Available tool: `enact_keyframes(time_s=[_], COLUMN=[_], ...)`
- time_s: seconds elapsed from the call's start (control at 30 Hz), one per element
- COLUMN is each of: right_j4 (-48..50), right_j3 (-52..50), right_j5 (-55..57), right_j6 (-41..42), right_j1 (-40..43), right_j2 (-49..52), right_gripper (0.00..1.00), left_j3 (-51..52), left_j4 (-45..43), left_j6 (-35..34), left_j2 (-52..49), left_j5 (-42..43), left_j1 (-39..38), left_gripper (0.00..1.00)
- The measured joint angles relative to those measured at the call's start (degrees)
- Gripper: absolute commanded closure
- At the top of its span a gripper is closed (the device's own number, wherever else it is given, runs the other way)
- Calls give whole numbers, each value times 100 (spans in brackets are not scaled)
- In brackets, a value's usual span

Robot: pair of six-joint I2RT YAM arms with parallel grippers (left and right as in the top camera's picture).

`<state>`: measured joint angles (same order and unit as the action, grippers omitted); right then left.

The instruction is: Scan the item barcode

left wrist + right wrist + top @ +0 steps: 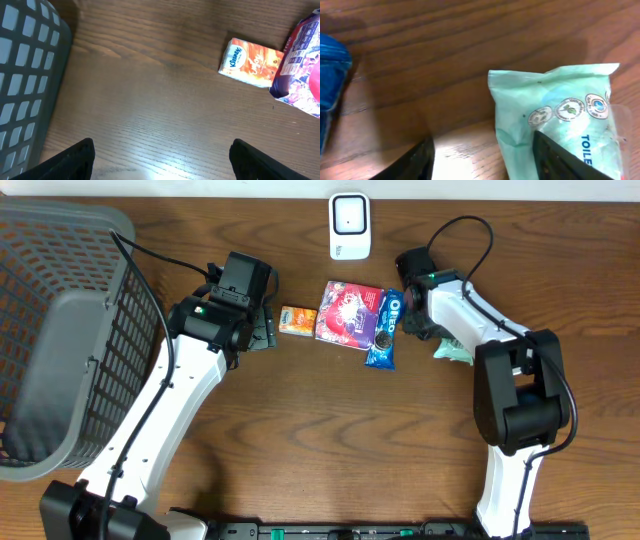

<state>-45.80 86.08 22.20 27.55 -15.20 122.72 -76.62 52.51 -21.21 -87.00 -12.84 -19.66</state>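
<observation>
Currently, by item:

1. Green pack [555, 100] – mint-coloured soft wrapper with round emblems and partial lettering "TOILE". It lies flat on the table [300, 430] at the right, mostly hidden under the right arm in the overhead view. It is well apart from the scanner.
2. Right gripper [482, 142] – low over the green pack's near end. Its fingers are spread and not clamped on anything. One finger [560, 155] overlaps the pack's face and the other stands over bare wood, with the pack's edge between them. Whether the overlapping finger touches the wrapper cannot be told.
3. Oreo pack [384, 330] – blue, lying lengthwise just left of the right gripper. Its left side touches or overlaps the purple pack.
4. Purple pack [347, 312] – flat, at the table's centre.
5. Tissues [250, 62] – small orange Kleenex packet, just beside the purple pack on its left.
6. Scanner [349, 225] – white unit at the far edge of the table, beyond the purple pack.
7. Left gripper [162, 155] – fingers wide apart and empty, hovering over bare wood near the tissues.
8. Basket [60, 330] – grey mesh, at the left edge of the table beside the left arm.
</observation>
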Motion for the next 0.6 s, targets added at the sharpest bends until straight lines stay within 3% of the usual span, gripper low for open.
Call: enact_keyframes(time_s=[0.23, 0.33, 0.47, 0.6], right_j4=[-1355, -2107, -2835, -2957], right_j3=[407, 914, 1443, 1318], right_j5=[-42, -83, -90, -142], right_j6=[-192, -291, -411, -420], right_j1=[35, 35, 35, 35], right_j2=[35, 66, 61, 61], right_gripper=[23, 13, 12, 12], left_j3=[0, 0, 0, 0], left_j4=[0, 0, 0, 0], left_j6=[2, 0, 2, 2], left_j2=[0, 0, 0, 0], left_j5=[-2, -2, -2, -2], left_j1=[0, 2, 0, 0], left_gripper=[14, 14, 14, 14])
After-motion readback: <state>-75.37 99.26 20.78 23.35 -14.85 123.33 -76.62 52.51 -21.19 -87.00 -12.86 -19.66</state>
